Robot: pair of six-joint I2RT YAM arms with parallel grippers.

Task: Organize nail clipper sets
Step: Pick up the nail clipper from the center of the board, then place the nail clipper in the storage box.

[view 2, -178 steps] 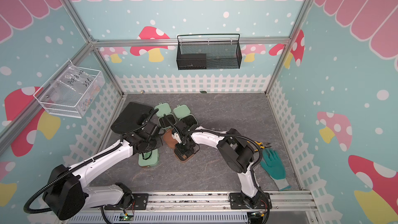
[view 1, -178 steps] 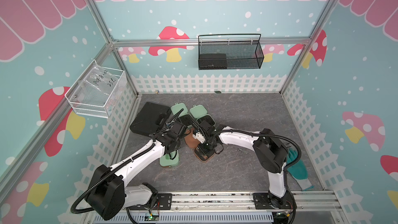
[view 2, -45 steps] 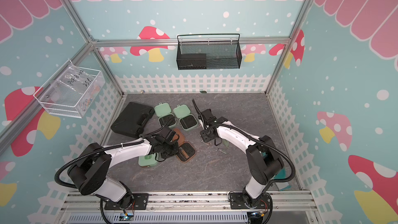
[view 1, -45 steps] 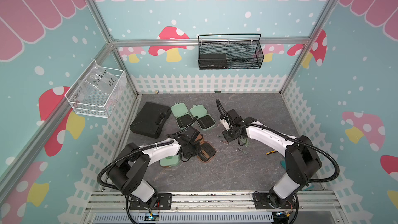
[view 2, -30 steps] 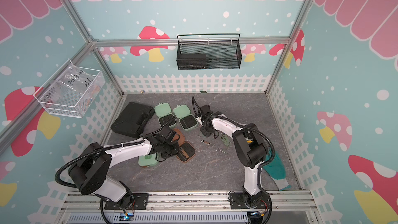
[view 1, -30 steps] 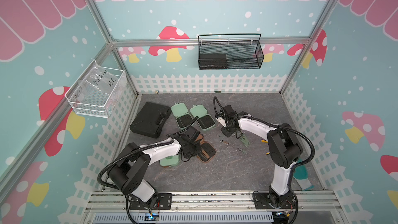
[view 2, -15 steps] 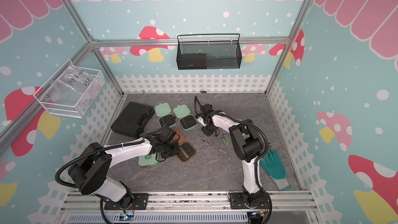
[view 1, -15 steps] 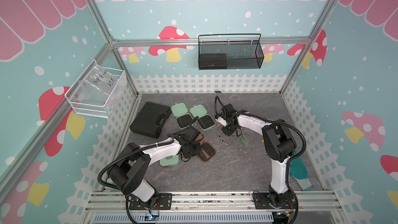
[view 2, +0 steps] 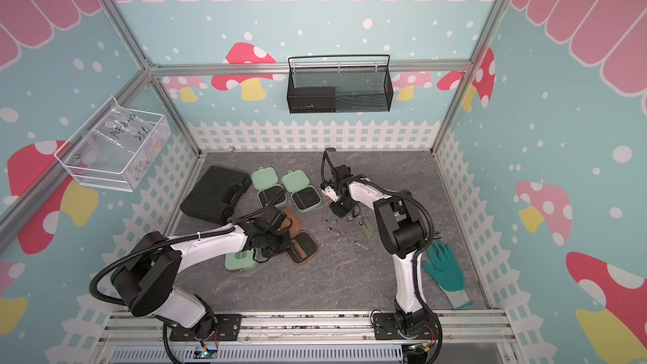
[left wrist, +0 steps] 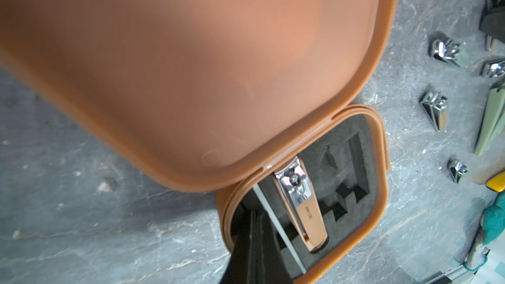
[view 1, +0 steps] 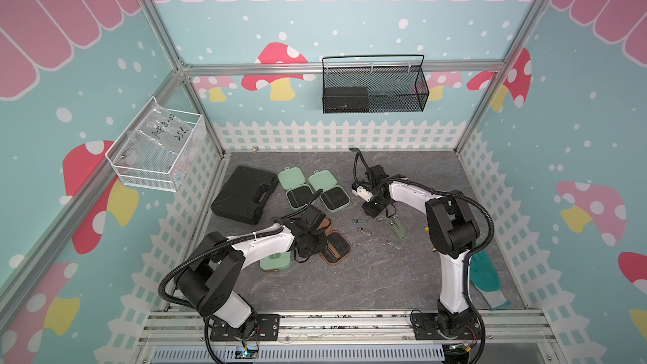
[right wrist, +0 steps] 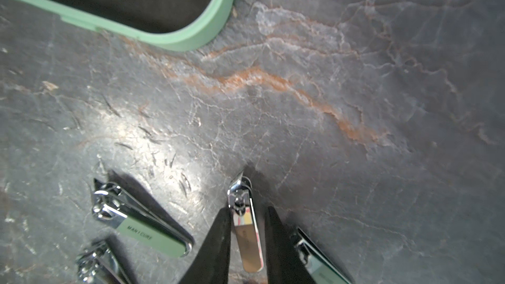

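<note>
Change noted: the right gripper (right wrist: 247,211) is no longer at the brown case (view 1: 335,249), where it worked beside the left one some seconds ago. It now sits low over the table (right wrist: 328,105), at 2 o'clock from that case, among the loose clippers (view 1: 364,230).

Its jaws have been drawing in. They stand parted, straddling a small clipper (right wrist: 246,241) with a coppery lever, and a sliver of table shows on one side (no firm pinch yet, as far as the wrist view tells).

The left gripper (left wrist: 252,214) has moved across and down: pressed together, tip inside the brown case at its rim, lid half raised above. Whether it nips the wall, I cannot tell.

One seated clipper (left wrist: 303,209), also copper-toned, already lies in the insert; a thin silvery strip lies beside it, and the slots on the other side are empty. Two open mint cases (view 1: 322,181) lie at 12 o'clock.

Judgement: a pick is in progress. The matching tone suggests this clipper belongs to the brown set.
</note>
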